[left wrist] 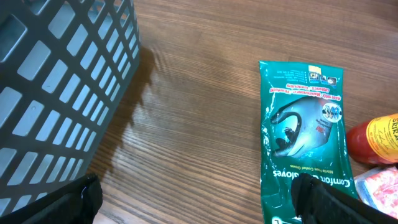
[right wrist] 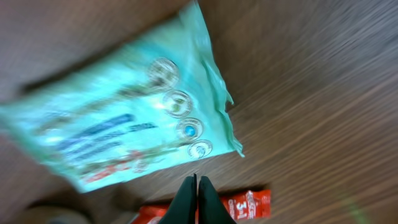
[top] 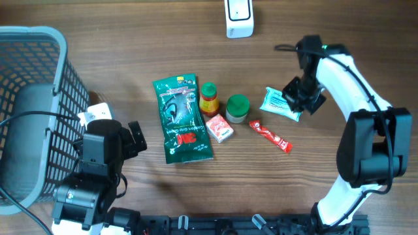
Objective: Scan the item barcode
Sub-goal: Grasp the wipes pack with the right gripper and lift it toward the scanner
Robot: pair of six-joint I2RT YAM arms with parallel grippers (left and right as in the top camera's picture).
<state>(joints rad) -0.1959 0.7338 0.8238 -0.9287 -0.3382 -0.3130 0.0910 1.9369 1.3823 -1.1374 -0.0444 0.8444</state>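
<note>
Mint-green packet (top: 281,102) is laid flat at the right of the desk (top: 366,39), under the right gripper (top: 297,98), whose jaws are clenched on nothing; they should be opened and one edge pinched. The left gripper (top: 136,138) jaws are released.

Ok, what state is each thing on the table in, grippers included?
left gripper: open, empty.
right gripper: shut, holding nothing.
wipes pack: lying flat, not gripped.
glove pack: lying flat.
sriracha bottle: green cap on.
jar: green lid on.
red sachet: lying flat.
red-and-white packet: lying flat.
basket: upright.
</note>
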